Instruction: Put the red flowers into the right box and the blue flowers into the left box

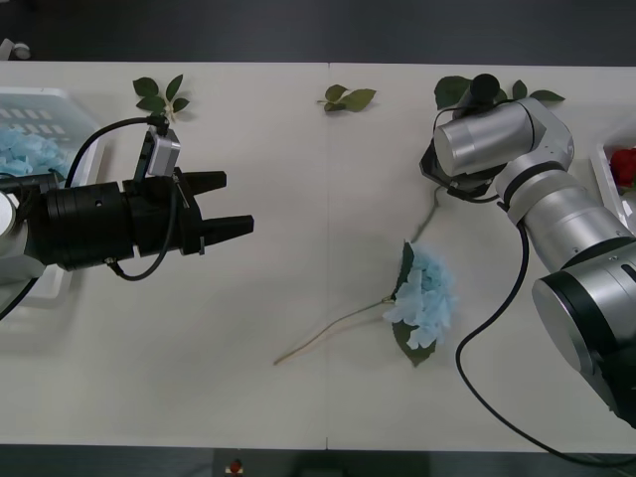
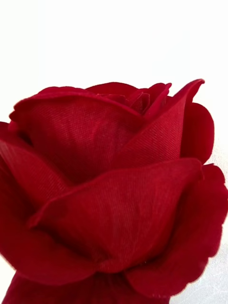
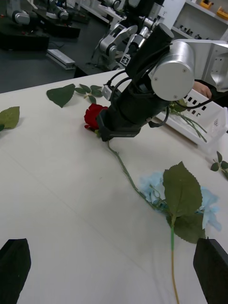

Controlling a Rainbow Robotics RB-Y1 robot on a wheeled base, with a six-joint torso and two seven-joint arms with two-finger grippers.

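The right tool (image 3: 102,129) is sitting at a red rose (image 3: 93,115) on the tabletop (image 1: 298,229); whether it is pinching, I cannot tell; lifting should clear the stem before the right box (image 1: 608,184); the left tool (image 1: 231,206) is hanging spread.

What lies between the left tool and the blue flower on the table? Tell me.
Bare white table, front view: left tool hangs open, apart from the blue flower.
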